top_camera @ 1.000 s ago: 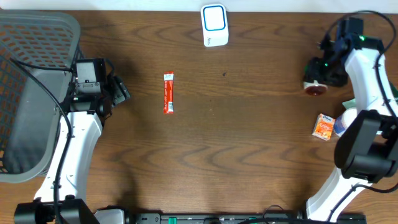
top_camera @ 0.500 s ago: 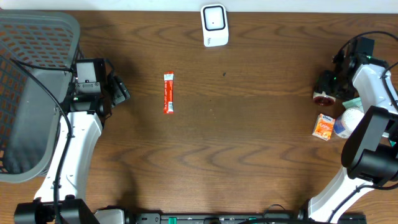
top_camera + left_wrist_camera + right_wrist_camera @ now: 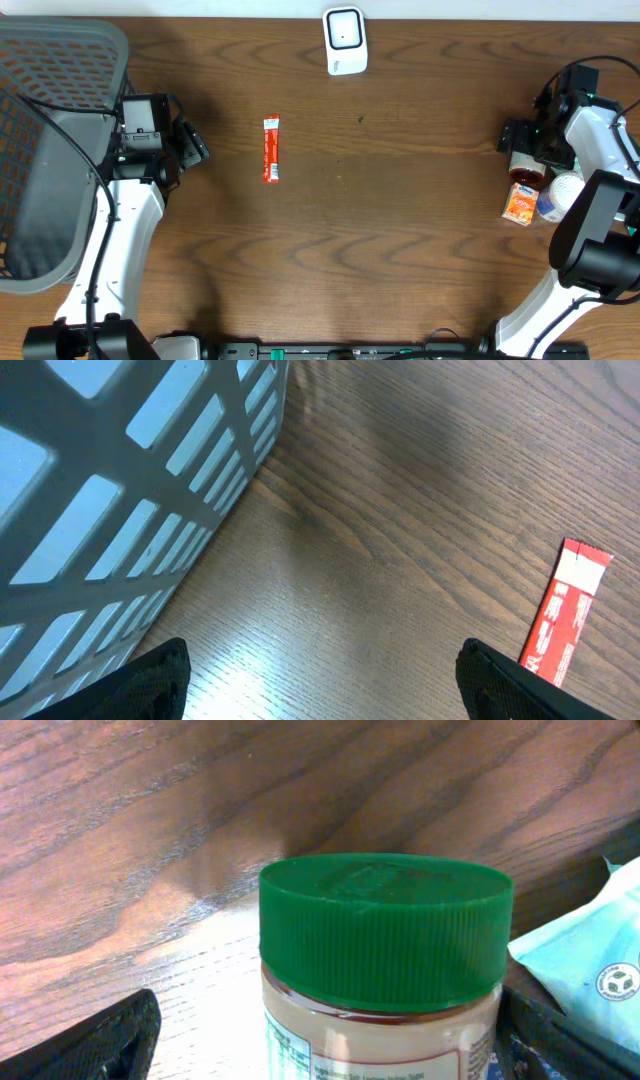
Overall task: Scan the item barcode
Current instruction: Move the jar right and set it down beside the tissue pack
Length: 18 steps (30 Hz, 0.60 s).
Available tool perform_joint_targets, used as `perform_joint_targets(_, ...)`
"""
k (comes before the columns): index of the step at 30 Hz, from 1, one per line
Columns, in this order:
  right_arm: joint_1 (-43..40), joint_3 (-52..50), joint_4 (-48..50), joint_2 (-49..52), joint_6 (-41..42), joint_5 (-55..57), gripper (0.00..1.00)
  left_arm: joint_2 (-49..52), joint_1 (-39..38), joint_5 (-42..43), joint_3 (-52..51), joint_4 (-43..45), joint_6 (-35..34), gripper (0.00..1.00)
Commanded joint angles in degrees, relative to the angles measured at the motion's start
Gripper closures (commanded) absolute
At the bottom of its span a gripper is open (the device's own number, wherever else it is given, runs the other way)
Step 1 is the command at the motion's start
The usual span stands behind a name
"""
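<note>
Overhead view: the jar [image 3: 527, 174], the item under task, sits near the right edge of the surface [image 3: 400, 230], well apart from the scanner [image 3: 345, 40] at the middle of the far edge. The right hand [image 3: 524, 145] is just beside the jar. Right wrist view: its fingers [image 3: 80, 1040] stand wide on either side of the green lid [image 3: 385, 930], with a clear gap on one side. A pale packet [image 3: 590, 960] lies just beside the jar.

An orange carton [image 3: 520, 203] and a white container [image 3: 562, 193] lie near the jar, toward the near edge.

The left hand [image 3: 325, 685] is wide and holds nothing, between the grey basket [image 3: 60, 40] at the left edge and a red sachet [image 3: 271, 149].
</note>
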Motion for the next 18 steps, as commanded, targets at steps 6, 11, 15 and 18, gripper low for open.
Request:
perform_joint_targets(6, -1.1, 3.0, -1.2, -1.3, 0.2, 0.4, 0.01, -0.3, 0.7, -1.1, 0.6, 0.0, -0.1, 0.15)
perform_joint_targets(11, -1.4, 7.4, -5.6, -2.6, 0.1, 1.5, 0.01, -0.3, 0.7, -1.1, 0.6, 0.0, -0.1, 0.15)
perform_joint_targets(15, -1.6, 11.5, -10.8, -4.1, 0.0, 2.3, 0.01, -0.3, 0.7, -1.1, 0.6, 0.0, -0.1, 0.15)
perform_joint_targets(18, -1.6, 14.6, -14.8, -5.3, 0.1, 2.3, 0.01, -0.3, 0.7, -1.1, 0.6, 0.0, -0.1, 0.15)
